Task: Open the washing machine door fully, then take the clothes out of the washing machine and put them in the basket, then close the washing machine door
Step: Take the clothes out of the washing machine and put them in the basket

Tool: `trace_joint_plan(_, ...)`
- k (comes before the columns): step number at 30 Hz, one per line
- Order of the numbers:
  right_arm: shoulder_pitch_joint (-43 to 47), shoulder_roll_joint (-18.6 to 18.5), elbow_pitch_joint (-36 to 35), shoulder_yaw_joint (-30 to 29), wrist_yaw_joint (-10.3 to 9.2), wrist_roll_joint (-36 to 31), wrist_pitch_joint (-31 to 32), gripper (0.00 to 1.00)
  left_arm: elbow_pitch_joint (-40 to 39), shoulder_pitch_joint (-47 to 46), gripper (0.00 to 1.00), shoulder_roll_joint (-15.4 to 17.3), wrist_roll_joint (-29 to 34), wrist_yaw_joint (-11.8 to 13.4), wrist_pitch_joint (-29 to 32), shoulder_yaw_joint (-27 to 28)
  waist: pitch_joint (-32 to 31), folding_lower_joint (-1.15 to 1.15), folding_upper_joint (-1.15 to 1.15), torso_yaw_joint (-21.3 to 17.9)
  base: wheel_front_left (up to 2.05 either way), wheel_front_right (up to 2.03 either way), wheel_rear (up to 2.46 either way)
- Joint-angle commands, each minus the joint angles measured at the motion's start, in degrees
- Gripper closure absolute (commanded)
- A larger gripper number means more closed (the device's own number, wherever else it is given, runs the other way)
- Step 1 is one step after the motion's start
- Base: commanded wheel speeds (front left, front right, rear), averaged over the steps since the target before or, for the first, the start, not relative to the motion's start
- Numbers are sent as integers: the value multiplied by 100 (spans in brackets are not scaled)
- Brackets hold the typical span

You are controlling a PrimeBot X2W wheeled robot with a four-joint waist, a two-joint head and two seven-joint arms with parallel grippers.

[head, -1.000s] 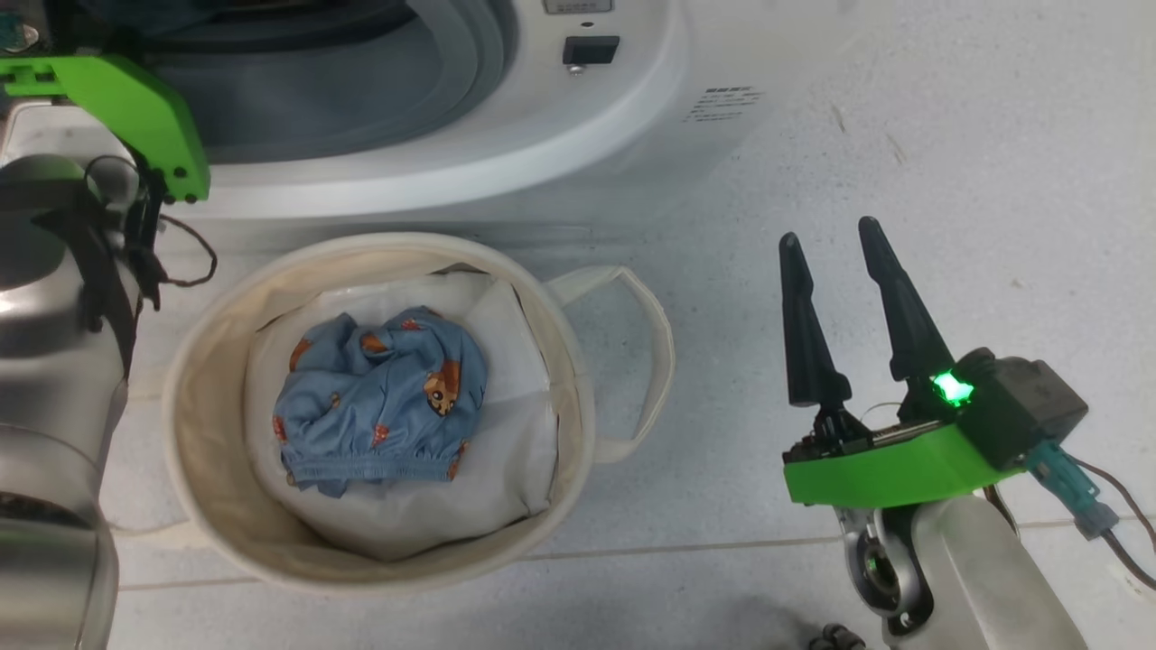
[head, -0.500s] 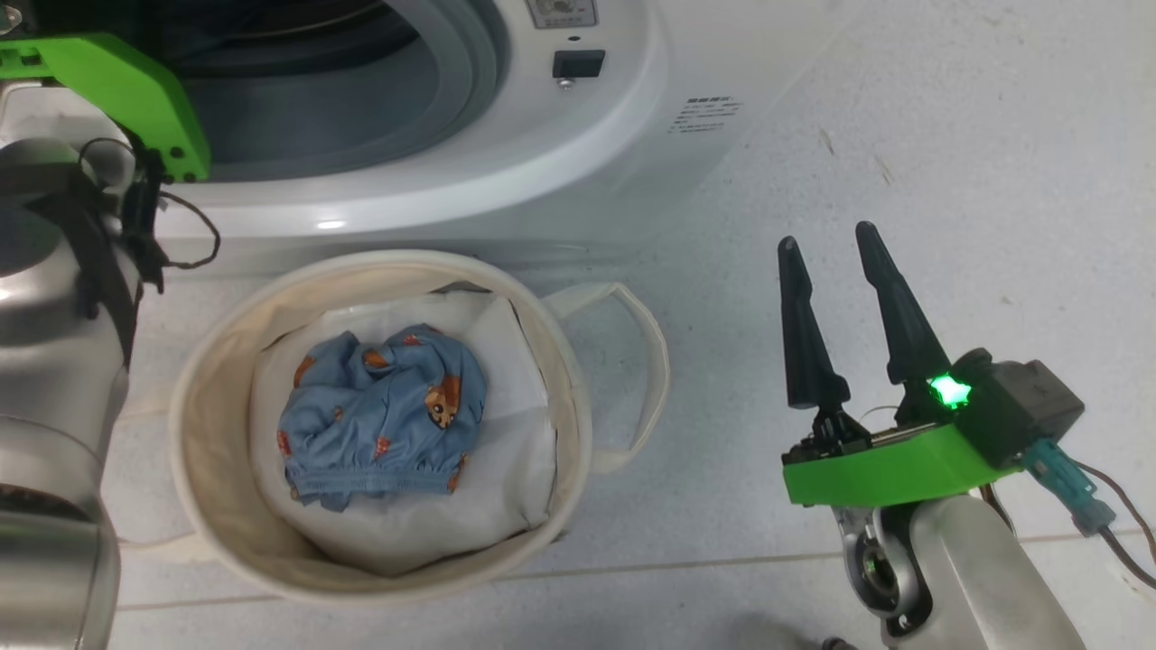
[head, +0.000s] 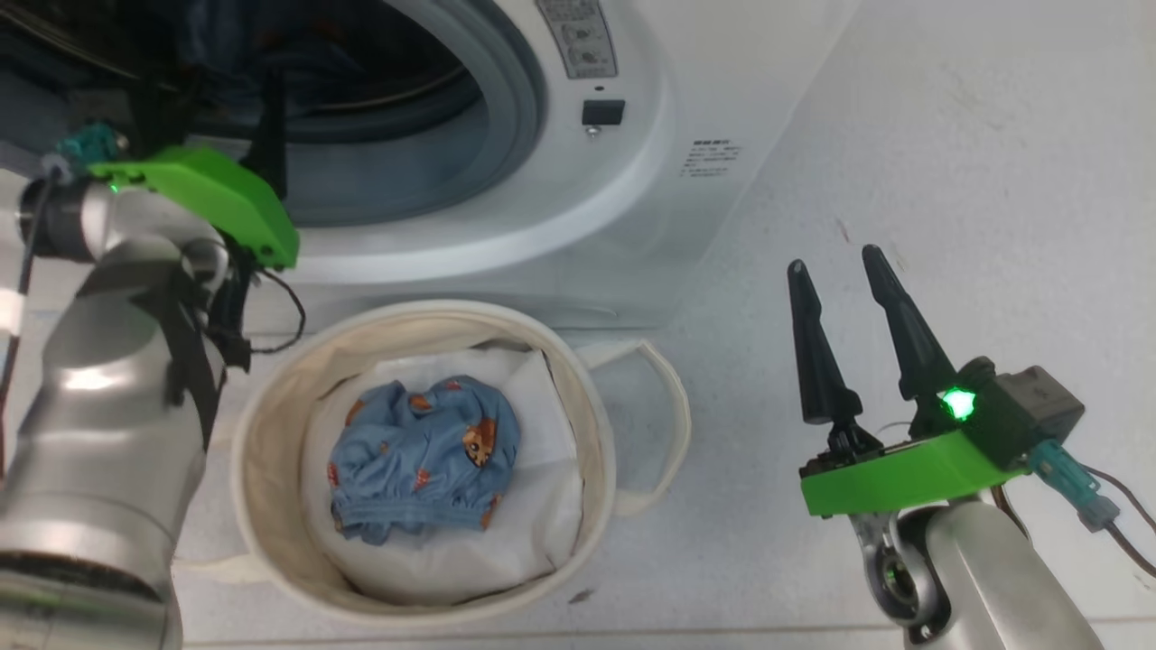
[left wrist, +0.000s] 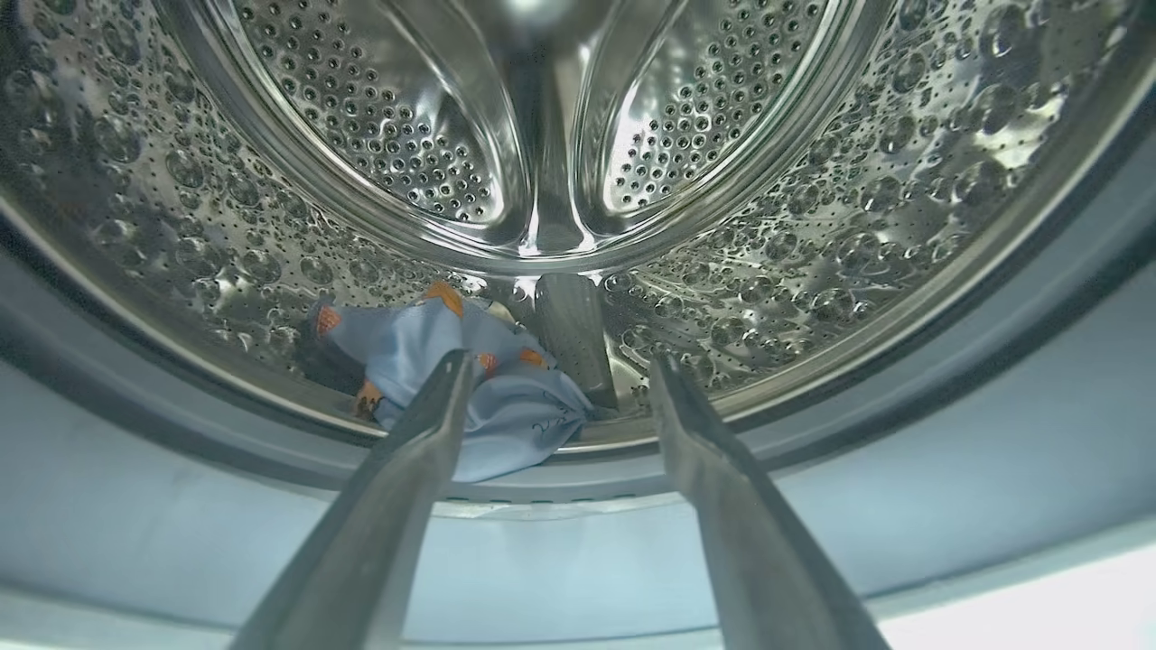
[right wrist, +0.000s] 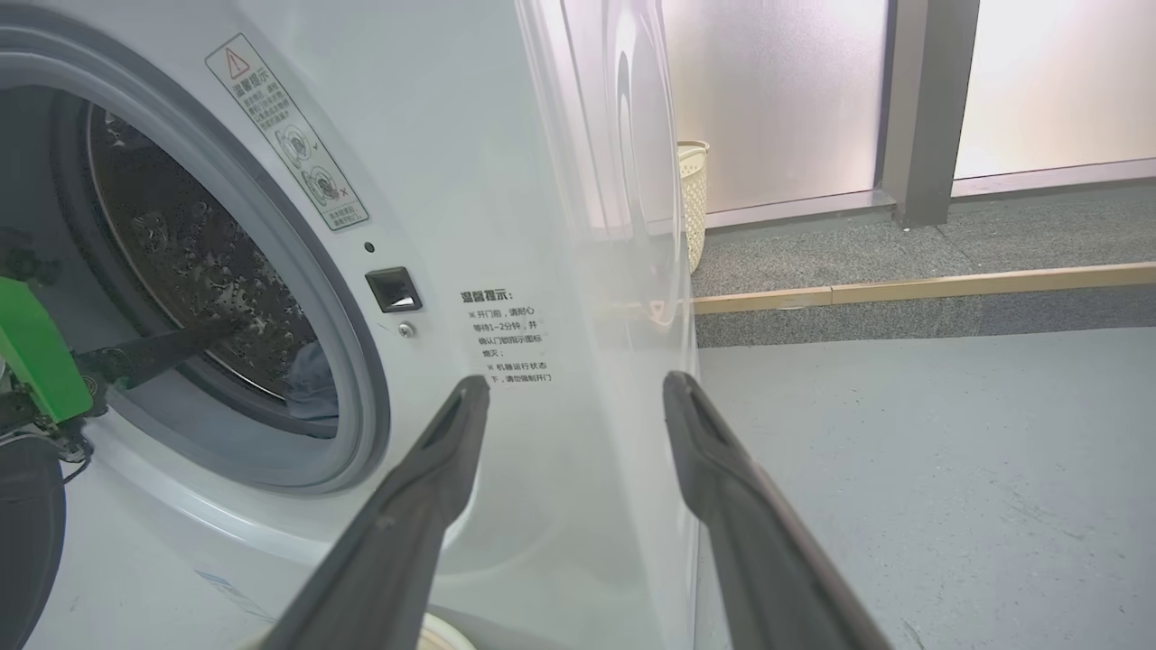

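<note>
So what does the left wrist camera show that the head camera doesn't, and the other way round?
Left wrist view: the perforated steel drum, with a blue printed garment lying at its bottom front, just past the open left end effector.
Head view: the basket holding another blue garment on its white liner, and the open right end effector over the floor.
Shared: the grey rubber mouth of the washing machine.

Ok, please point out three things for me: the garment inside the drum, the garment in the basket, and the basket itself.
garment in the drum (left wrist: pixel 515 411), left wrist view, on its blue middle fold.
garment in the basket (head: pixel 420 460), head view, on the crumpled centre.
basket (head: pixel 271 506), head view, on its left inner wall.
</note>
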Motion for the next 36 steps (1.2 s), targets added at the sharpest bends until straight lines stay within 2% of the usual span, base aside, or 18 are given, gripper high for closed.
trace_joint_plan(1,121,-52,-131,114,6,44,-29,0,-312,68,0,262,-36,-23,-62,145,-238,0,0,134,0,0,0)
trace_joint_plan(8,236,-250,-14,107,6,171,-29,0,-1921,1369,0,614,49,-64,-68,566,-730,0,0,315,0,0,0)
trace_joint_plan(13,304,-385,58,121,6,295,-29,0,-2816,2369,0,731,87,-16,-69,902,-1018,0,0,435,0,0,0)
trace_joint_plan(24,455,-651,169,39,6,458,-29,0,-3919,3673,0,805,14,98,-69,1101,-1451,0,0,594,0,0,0)
trace_joint_plan(36,584,-664,188,-164,6,440,-29,0,-4565,4289,0,876,-66,262,-12,1173,-1595,0,0,647,0,0,0)
